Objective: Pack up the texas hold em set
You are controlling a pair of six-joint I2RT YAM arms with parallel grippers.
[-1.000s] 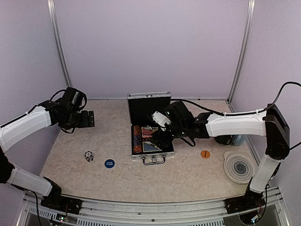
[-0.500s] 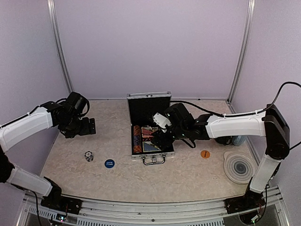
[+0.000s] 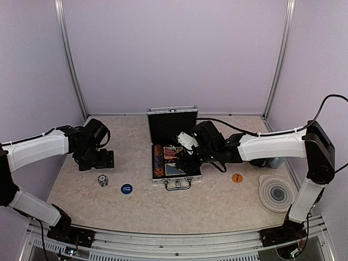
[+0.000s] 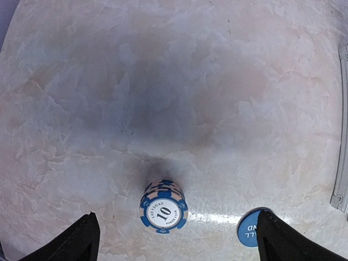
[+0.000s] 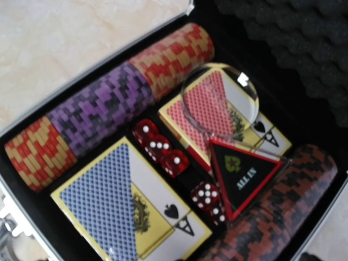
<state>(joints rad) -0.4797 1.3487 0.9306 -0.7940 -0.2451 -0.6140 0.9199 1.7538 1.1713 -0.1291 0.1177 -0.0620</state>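
**Markings:** The chip stack (image 4: 163, 212) standing on the table (image 3: 217, 206) has a blue-edged top chip reading "10". The black triangle (image 5: 244, 176) inside the open aluminium case (image 3: 176, 180) reads "ALL IN". The blue button's text is partly hidden in the left wrist view, leaving only "LL" and "ND" readable there.

**Change:** The left gripper (image 3: 104, 159) has come down and inward over the last second. It now hangs just behind the chip stack, fingers (image 4: 76, 242) spread wide and empty. The right gripper (image 3: 182, 160) stays over the case contents, spread wide and holding nothing.

**Contents:** The case holds rows of chips, a red deck (image 5: 175, 115), a blue deck (image 5: 117, 204) and red dice (image 5: 163, 149).

**Surroundings:** An orange button (image 3: 237, 178) lies to the right of the case, with a ringed coaster (image 3: 277, 193) beyond it.
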